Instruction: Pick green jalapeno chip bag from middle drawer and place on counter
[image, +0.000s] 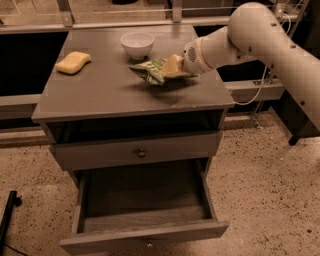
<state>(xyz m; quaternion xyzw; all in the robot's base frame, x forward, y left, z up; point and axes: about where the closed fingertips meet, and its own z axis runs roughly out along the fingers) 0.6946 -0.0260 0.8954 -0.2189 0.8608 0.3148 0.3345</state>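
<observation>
The green jalapeno chip bag is a crinkled dark-green bag being let go by my gripper, just above the right middle of the counter, with its shadow on the top beneath it. The gripper's yellowish fingers are opening at the bag's right end. My white arm reaches in from the upper right. The middle drawer is pulled open at the bottom of the cabinet, and its dark floor is bare.
A white bowl stands at the back of the counter, just left of the bag. A yellow sponge lies at the back left. A shut drawer front with a round knob sits above the open drawer. A dark pole stands at the lower left.
</observation>
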